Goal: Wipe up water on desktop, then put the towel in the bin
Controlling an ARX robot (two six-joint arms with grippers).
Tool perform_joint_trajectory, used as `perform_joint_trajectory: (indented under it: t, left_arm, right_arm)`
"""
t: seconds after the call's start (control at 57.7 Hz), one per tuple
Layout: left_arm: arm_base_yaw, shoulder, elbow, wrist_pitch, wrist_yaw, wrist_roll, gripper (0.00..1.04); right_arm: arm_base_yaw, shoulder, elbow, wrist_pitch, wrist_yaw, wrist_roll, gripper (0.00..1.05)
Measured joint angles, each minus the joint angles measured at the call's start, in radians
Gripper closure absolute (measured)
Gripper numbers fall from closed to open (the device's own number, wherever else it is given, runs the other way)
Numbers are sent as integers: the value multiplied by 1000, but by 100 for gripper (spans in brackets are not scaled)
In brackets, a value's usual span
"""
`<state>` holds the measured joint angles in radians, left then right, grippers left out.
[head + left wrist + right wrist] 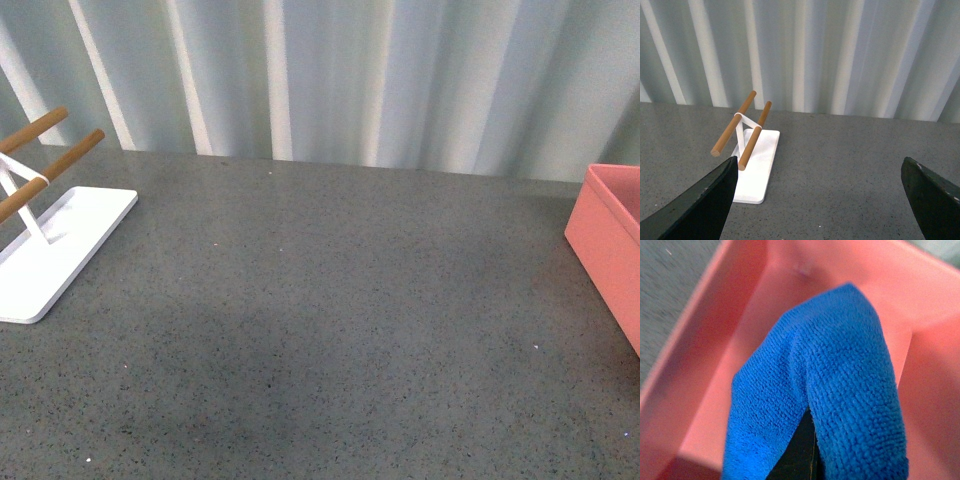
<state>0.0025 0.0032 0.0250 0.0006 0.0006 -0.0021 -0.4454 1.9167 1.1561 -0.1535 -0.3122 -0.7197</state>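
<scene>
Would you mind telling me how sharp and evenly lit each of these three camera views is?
Front view: soft, even light, with a faint broad shadow on the speckled dark grey desktop. Left wrist view: sharp on the white rack with wooden bars, while the dark fingers of the left hand are near and slightly soft. Right wrist view: the fuzzy royal-blue towel shows clear weave; the salmon-pink bin behind is blurred.

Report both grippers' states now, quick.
Left gripper: open, nothing between its fingers.
Right gripper: shut on the towel, hanging over the bin.
</scene>
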Motion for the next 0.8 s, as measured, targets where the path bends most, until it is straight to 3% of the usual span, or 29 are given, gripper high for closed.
perform_joint_trajectory:
  t: [0.295, 0.797]
  left_arm:
    - [0, 0, 0, 0, 0, 0, 7]
    - [0, 0, 0, 0, 0, 0, 7]
  right_arm:
    - [-7, 164, -15, 10, 130, -10, 100]
    - [-11, 132, 29, -68, 74, 58, 22]
